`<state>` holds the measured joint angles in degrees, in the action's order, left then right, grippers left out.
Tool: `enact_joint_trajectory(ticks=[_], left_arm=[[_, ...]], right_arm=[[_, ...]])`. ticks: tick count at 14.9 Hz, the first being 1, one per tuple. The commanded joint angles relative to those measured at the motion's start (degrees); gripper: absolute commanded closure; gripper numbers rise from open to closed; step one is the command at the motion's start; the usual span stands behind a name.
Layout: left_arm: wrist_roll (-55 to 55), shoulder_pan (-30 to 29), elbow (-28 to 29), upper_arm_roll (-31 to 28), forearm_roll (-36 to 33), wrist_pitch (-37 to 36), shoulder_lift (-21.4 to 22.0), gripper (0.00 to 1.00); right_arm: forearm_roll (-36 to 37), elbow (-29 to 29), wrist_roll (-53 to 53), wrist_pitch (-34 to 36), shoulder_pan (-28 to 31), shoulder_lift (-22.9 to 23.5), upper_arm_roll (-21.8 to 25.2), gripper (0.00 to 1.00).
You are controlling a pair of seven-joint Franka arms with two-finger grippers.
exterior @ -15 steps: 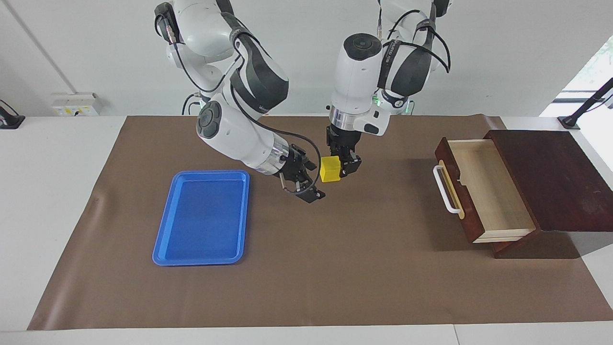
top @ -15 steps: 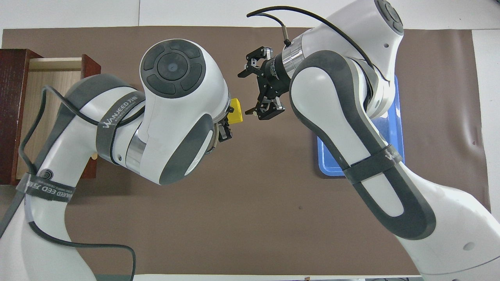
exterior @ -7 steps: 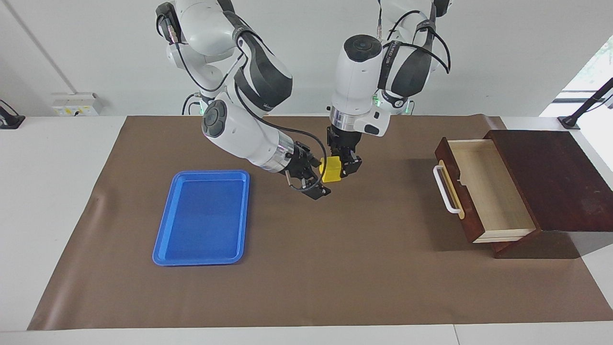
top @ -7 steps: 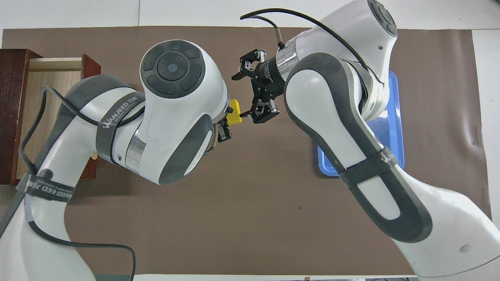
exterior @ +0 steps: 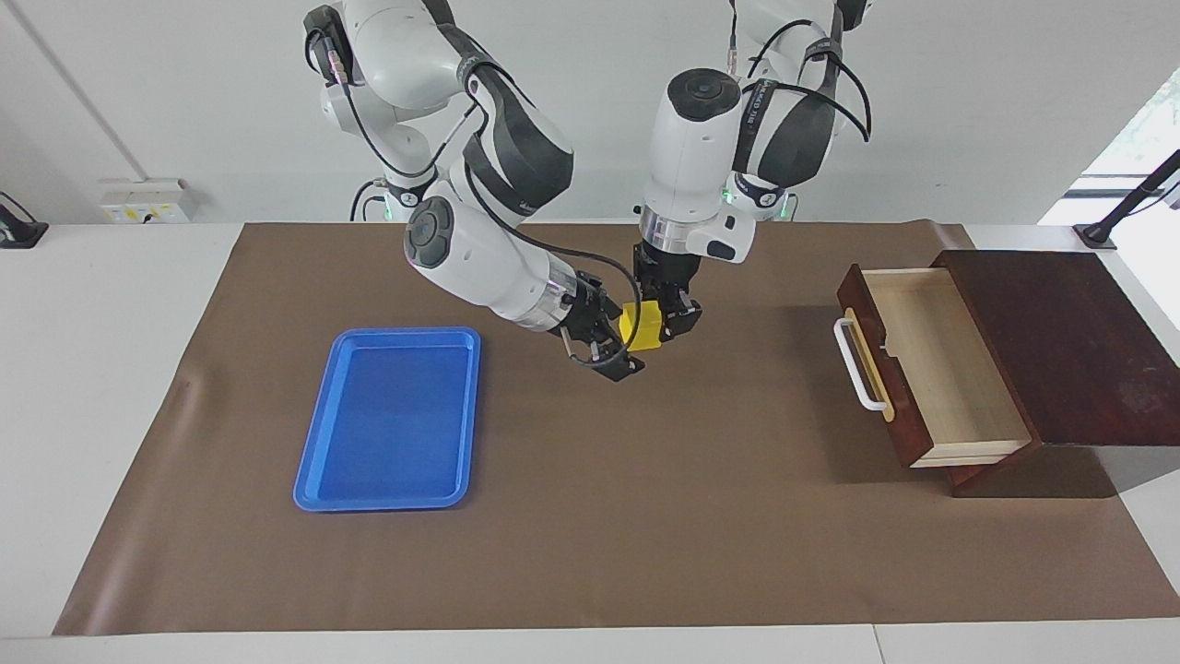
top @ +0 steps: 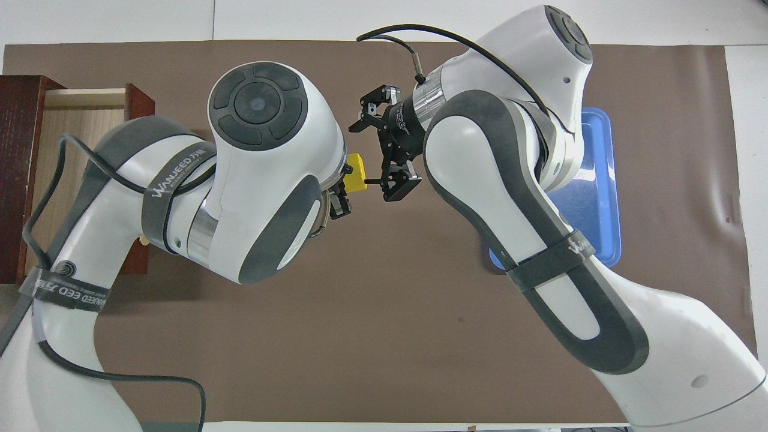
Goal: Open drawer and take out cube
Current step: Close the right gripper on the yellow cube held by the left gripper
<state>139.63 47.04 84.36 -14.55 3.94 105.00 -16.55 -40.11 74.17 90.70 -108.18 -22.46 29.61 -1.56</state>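
Left tool (exterior: 666, 319) grips cube (exterior: 642, 325); right tool (exterior: 616, 339) spread beside it.

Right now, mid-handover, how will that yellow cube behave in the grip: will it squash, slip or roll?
The cube looks rigid: its edges stay crisp in the left gripper. It is probably light, being small. Flat faces should not roll, but smooth sides might slip. The right gripper is open beside it.
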Motion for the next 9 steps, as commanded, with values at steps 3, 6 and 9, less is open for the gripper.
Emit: enact_joint_trajectory(ticks=[3,6,9], left_arm=[[1.08,0.42,2.12,-0.39,0.90,2.05,1.52,1.00],[1.08,0.42,2.56,-0.39,0.90,2.14,1.88,1.00],[1.08,0.42,2.56,-0.39,0.90,2.14,1.88,1.00]], right_arm=[[-1.46,1.59,-0.35,-0.37,-0.56,-0.60,-0.02,0.02],[-1.46,1.59,0.00,-0.37,-0.56,-0.60,-0.02,0.02],[-1.46,1.50,0.53,-0.46,-1.26,-0.69,-0.02,0.01]])
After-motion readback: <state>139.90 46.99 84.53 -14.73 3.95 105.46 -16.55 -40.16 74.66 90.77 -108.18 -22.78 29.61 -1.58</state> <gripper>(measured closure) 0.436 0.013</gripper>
